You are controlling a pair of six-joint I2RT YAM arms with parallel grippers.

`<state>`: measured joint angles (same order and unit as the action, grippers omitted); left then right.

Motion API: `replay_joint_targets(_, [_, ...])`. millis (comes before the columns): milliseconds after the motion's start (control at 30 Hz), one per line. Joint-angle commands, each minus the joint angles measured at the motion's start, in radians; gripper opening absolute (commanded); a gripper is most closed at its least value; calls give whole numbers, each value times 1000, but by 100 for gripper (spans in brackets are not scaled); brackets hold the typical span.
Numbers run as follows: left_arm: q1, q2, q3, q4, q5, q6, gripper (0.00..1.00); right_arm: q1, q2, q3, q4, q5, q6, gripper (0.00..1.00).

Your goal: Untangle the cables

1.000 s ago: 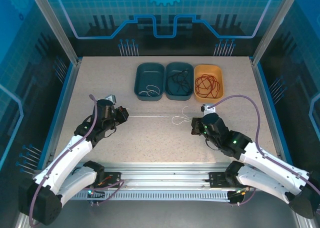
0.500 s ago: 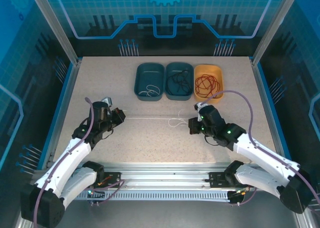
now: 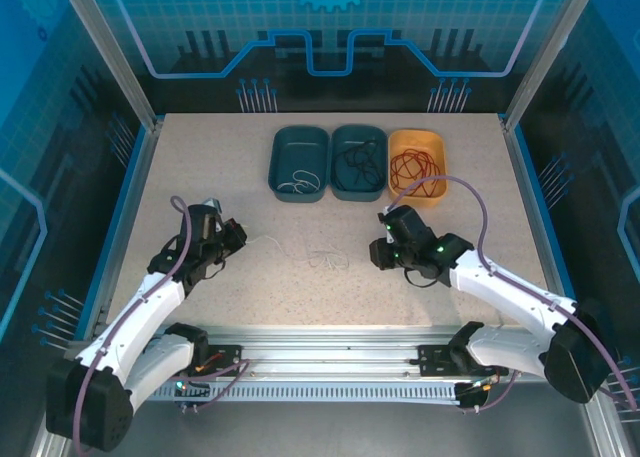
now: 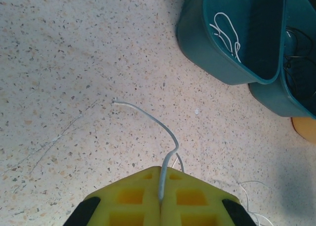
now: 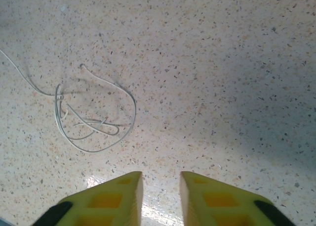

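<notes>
- Left gripper [image 3: 237, 237] — clamped shut on one end of the white cable [image 4: 162, 179].
- Right gripper [image 5: 160, 181] — fingers parted, nothing between; the cable's loose coil lies on the table [image 3: 200, 157] just ahead.

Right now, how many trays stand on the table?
3, in a row at the far side: left teal tray with white cable, middle teal tray with black cable, right orange tray with red cable. None looks hidden.

White cable [image 3: 325, 258], slack, small loose loops
</notes>
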<state>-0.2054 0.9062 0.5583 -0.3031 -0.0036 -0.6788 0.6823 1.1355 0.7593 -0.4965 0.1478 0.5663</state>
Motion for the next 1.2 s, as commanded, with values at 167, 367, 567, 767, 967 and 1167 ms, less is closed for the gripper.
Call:
replay_joint_targets(167, [9,-5,-14,0,-7,6,0,38,158,150,-35,26,10,35])
replay_joint_targets(367, [9,-18,-14,-8,-12,4,0,84,379,325,-25,62,-78,41])
replay_joint_targets(567, [9,-20,-13,-11,-11,2,0,122,585,494,-85,121,-97,43])
replay_joint_targets(767, [10,-22,-16,-15,-14,6,0,135,724,586,-102,100,-84,45])
replay_joint_targets(967, [9,-21,-18,-13,-14,7,0,136,766,592,-98,96,-72,41])
replay_joint_targets(1167, [10,-21,-23,-11,-16,2,0,135,796,586,-77,90,-71,33])
